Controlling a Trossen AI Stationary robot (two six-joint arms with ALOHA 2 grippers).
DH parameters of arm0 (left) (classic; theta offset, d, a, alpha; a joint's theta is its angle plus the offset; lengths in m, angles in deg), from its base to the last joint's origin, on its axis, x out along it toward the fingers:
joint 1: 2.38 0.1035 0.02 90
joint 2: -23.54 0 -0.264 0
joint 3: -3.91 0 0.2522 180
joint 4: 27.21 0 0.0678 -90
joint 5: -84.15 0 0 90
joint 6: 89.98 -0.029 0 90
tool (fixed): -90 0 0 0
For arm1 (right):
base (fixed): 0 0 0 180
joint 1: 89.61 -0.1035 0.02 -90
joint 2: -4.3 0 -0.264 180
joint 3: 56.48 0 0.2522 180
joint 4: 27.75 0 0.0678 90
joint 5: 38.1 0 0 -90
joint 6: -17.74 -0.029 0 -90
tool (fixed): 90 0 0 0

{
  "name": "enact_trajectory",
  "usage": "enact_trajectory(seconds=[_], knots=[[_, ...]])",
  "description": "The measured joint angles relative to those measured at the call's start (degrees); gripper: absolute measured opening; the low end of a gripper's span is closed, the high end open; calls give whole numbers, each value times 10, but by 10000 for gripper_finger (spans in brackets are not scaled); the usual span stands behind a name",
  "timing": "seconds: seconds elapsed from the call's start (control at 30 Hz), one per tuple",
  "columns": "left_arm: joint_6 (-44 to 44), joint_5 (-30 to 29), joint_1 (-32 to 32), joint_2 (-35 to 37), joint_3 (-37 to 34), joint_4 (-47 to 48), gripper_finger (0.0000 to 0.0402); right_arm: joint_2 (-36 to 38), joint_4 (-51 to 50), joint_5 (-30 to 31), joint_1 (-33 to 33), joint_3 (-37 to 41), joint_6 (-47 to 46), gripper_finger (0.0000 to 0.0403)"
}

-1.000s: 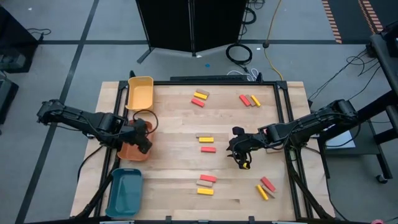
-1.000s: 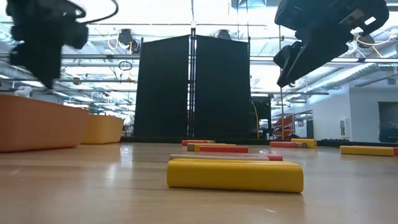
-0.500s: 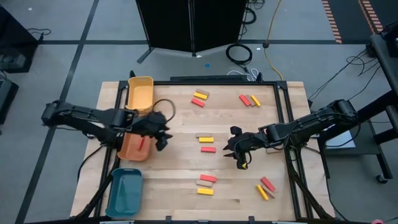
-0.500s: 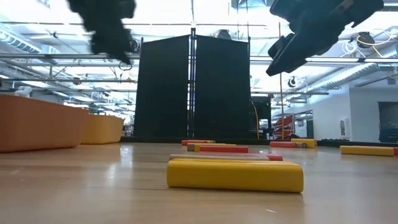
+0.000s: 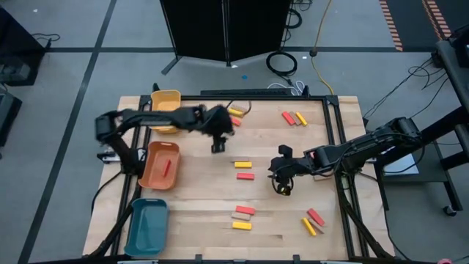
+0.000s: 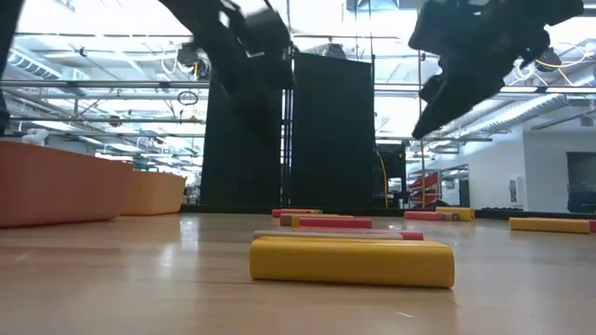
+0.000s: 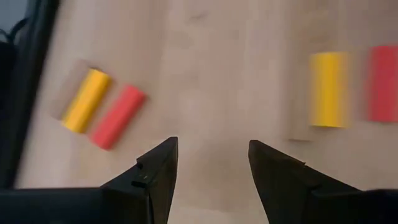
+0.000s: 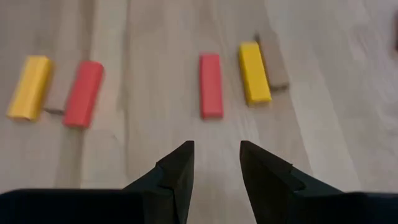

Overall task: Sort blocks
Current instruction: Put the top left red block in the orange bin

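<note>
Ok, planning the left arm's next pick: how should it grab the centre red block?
Probably across its narrow width at mid-length, from straight above: the red block lies flat, and the yellow block beside it sits apart, leaving finger room.

Industrial lab hall: exposed ceiling trusses (image 6: 112, 84), floor cables (image 5: 282, 62), black partition (image 6: 289, 130).

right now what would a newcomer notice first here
Probably the left arm stretched across the table's far side, its open left gripper above bare wood near a yellow and red block pair. Next, the orange tray at the left edge, holding one red block. The right gripper hovers open right of centre.
</note>
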Motion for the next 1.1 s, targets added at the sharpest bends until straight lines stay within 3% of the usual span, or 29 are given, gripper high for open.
enact_trajectory(seconds=[0.17,0.3,0.67,1.1], knots=[[-156,0,69,-107,96,9,193,0,-9,28,0,0,-2,123],[-228,0,101,-172,169,55,193,0,-10,28,0,0,11,123],[-285,31,117,-284,299,162,193,0,-19,26,0,0,16,123],[-290,40,127,-324,313,182,193,0,-22,26,0,0,27,123]])
